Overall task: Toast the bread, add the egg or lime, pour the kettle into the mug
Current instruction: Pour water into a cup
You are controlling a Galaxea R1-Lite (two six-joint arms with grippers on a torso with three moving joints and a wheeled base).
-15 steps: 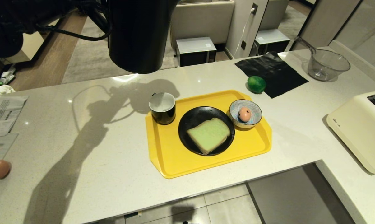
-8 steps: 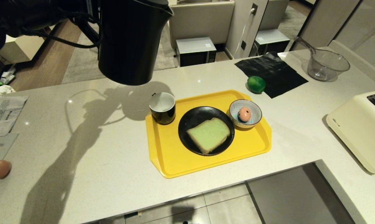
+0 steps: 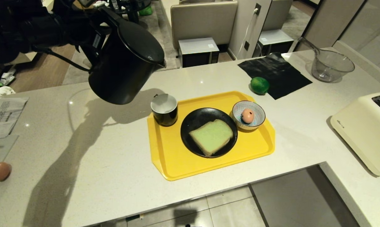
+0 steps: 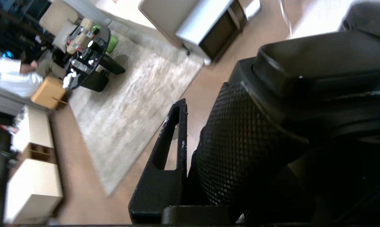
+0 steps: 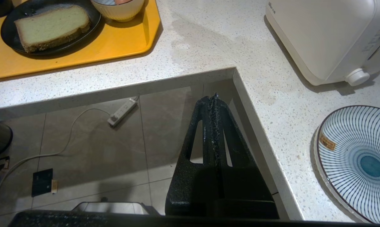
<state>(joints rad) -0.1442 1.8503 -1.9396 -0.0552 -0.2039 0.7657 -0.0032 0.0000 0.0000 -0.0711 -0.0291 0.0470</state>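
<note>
My left gripper [image 3: 94, 36] holds the black kettle [image 3: 123, 66] in the air by its side handle [image 4: 240, 142]. One finger [image 4: 174, 142] lies against the textured grip; the other is hidden behind it. The kettle is tilted, its spout pointing down toward the black mug [image 3: 164, 109] on the yellow tray's [image 3: 183, 167] back left corner. No stream shows. The bread [image 3: 212, 136] lies on a black plate [image 3: 193, 119], and the egg [image 3: 247, 115] sits in a striped bowl [image 3: 240, 108]. The lime [image 3: 259, 85] rests behind the tray. My right gripper [image 5: 213, 97] is shut and empty, low beside the counter's front edge.
A cream toaster [image 3: 366, 129] stands at the right, with a glass jug [image 3: 331, 64] and a black cloth [image 3: 275, 74] behind it. A brown egg [image 3: 0, 171] and papers [image 3: 4, 113] lie at the far left. A striped plate [image 5: 360, 157] sits near the toaster.
The kettle has come down and tipped from upright to tilted, its lid now showing and its spout swung toward the mug. The right arm has not moved.
</note>
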